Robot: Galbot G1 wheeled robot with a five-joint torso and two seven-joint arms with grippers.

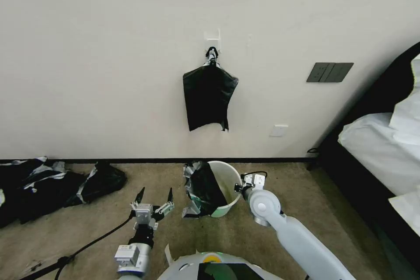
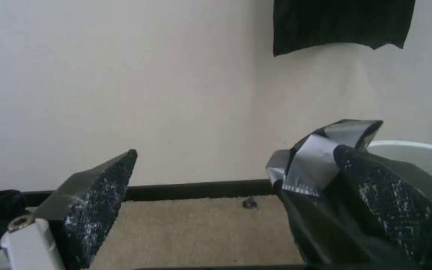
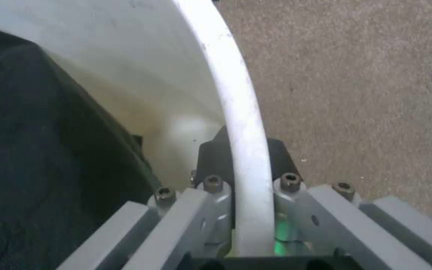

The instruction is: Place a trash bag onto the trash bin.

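The cream-white trash bin stands on the carpet below the wall. A glossy black trash bag with a silvery sheen hangs crumpled over the bin's left side, partly inside and partly down the outer wall. My right gripper is shut on the bin's right rim, one finger inside and one outside. My left gripper stands open just left of the bag, nothing between its fingers. In the left wrist view, the bag and the bin's rim sit behind the other finger.
A flat black bundle of bags hangs from a wall hook above the bin. Bulky black sacks with pale bands lie on the floor at the left. A bed fills the right side. A cable trails from the left arm.
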